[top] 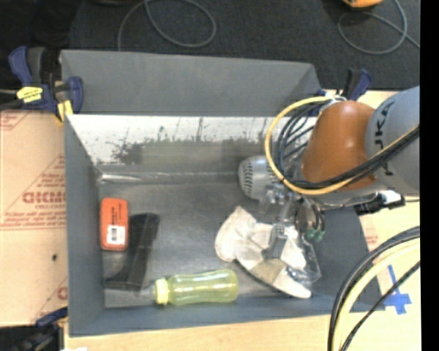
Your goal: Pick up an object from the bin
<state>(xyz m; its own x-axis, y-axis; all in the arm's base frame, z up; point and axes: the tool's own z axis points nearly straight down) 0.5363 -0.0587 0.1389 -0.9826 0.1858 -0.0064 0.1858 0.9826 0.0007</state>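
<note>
My gripper (pixel 293 250) is low over the bin's right side, right on a crumpled white cloth (pixel 238 241). Its two fingers stand apart, one pressing into the cloth's right folds and the other by the cloth's clear, shiny edge; it is open. A tan scrap (pixel 267 273) lies under the cloth's lower edge, just below the fingers. A pale yellow-green plastic bottle (pixel 197 287) lies on its side along the front wall, left of the cloth.
An orange block with a white label (pixel 113 224) and a black wedge-shaped tool (pixel 139 253) lie side by side at the bin's left. The arm with its orange cover and cables hangs over the right rim. Bare floor shows mid-bin.
</note>
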